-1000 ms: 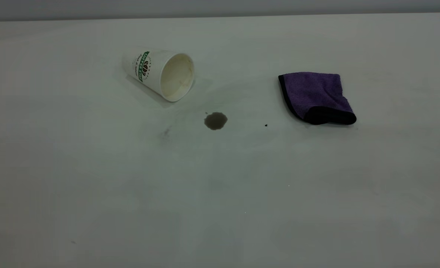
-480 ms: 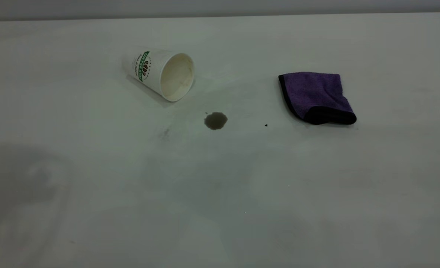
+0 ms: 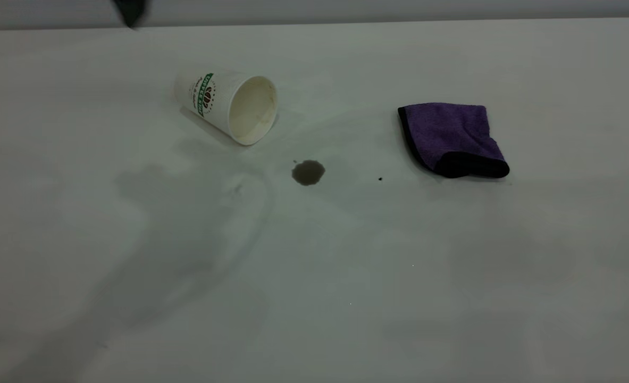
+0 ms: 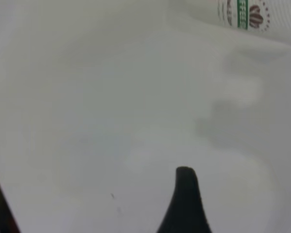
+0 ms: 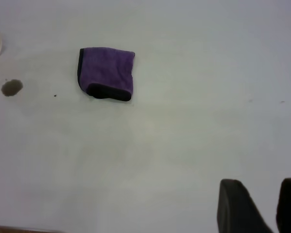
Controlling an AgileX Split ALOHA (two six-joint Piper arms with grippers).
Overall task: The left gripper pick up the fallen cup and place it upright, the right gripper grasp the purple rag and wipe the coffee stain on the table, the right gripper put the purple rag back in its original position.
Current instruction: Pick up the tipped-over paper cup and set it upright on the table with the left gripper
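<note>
The fallen cup (image 3: 226,103) lies on its side at the back left of the table (image 3: 314,298), mouth toward the front right, and its logo shows in the left wrist view (image 4: 252,14). The coffee stain (image 3: 308,172) is in front of it. The purple rag (image 3: 452,139) lies folded at the right, and also shows in the right wrist view (image 5: 106,73). My left gripper (image 4: 232,187) is open and empty above the table, short of the cup; one finger (image 4: 184,199) shows. My right gripper (image 5: 262,191) is open and empty, far from the rag.
A dark part of the left arm (image 3: 130,11) shows at the top edge, behind the cup. A tiny black speck (image 3: 380,179) lies between stain and rag. The arm's shadow (image 3: 186,234) falls on the table in front of the cup.
A dark part of the left arm has come into the exterior view at the top left. Its shadow has moved from the front left toward the cup. Cup, rag and stain have not moved.
</note>
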